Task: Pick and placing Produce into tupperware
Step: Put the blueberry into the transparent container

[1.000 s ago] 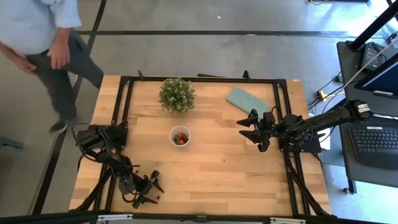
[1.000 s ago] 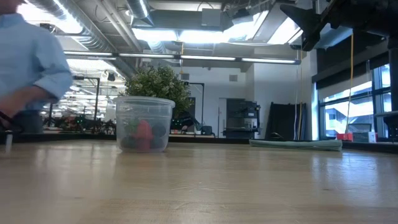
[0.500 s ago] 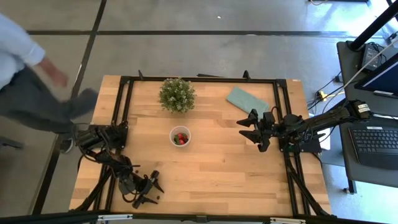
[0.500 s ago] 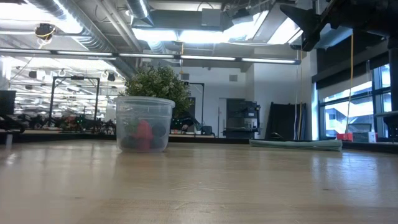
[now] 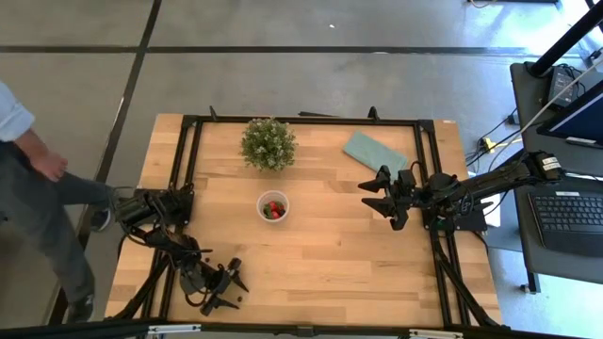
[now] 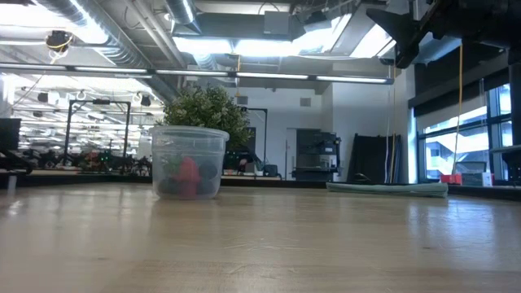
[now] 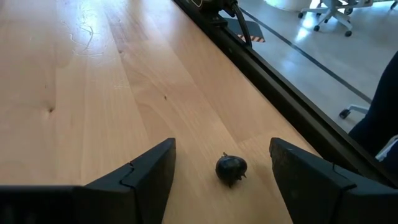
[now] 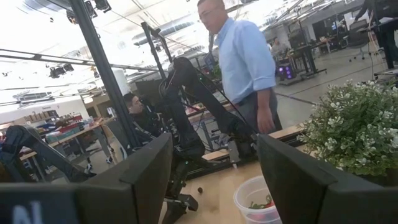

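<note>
The tupperware [image 5: 273, 205] is a small clear round cup standing mid-table, with red strawberries [image 6: 187, 174] and something dark inside. One dark berry [image 7: 231, 169] lies on the wood near the table's near edge. My left gripper [image 7: 222, 149] is open and low over the table, with a finger on either side of that berry and not touching it. It sits at the near left corner [image 5: 232, 285]. My right gripper [image 5: 382, 198] is open and empty, raised right of the cup. The cup [image 8: 261, 199] shows ahead of it.
A bushy potted plant [image 5: 268, 143] stands beyond the cup. A flat teal cloth [image 5: 374, 151] lies at the far right. A black frame rail [image 7: 273, 81] runs along the table edge beside the berry. A person [image 5: 28, 179] stands off the table's left side.
Both grippers have kept still and the cup has not moved. The person beside the table's left edge has walked from the far left corner toward the near side.
</note>
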Tool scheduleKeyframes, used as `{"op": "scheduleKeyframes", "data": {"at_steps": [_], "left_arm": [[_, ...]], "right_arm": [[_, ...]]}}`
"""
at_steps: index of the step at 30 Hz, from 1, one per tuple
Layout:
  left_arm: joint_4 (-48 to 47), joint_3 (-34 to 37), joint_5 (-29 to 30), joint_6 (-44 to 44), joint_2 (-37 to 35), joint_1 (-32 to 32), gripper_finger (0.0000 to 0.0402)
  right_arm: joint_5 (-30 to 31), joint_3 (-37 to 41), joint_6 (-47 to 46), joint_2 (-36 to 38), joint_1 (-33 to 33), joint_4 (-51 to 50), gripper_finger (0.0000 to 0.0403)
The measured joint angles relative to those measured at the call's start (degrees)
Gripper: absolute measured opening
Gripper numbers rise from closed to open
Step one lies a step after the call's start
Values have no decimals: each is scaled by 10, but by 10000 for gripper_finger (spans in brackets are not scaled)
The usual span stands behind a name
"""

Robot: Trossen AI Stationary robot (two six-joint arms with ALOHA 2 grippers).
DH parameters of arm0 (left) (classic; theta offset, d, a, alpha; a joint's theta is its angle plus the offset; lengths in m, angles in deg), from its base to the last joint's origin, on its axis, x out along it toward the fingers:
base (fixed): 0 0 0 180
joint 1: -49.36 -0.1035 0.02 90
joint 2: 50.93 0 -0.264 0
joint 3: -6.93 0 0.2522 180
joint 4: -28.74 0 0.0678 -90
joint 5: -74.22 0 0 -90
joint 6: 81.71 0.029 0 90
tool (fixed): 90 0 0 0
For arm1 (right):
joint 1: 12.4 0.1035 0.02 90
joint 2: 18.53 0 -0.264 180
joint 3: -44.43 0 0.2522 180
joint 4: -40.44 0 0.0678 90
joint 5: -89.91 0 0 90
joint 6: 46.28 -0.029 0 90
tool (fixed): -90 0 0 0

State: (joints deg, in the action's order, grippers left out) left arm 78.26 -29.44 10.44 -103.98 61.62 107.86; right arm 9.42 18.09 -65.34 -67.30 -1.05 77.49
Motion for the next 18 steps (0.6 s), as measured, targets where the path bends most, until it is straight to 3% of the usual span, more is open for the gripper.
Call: {"op": "scheduleKeyframes", "data": {"at_steps": [18], "left_arm": [[2,0,-4,-1,0,0,251]], "right_arm": [[0,0,-5,0,0,-1,239]]}}
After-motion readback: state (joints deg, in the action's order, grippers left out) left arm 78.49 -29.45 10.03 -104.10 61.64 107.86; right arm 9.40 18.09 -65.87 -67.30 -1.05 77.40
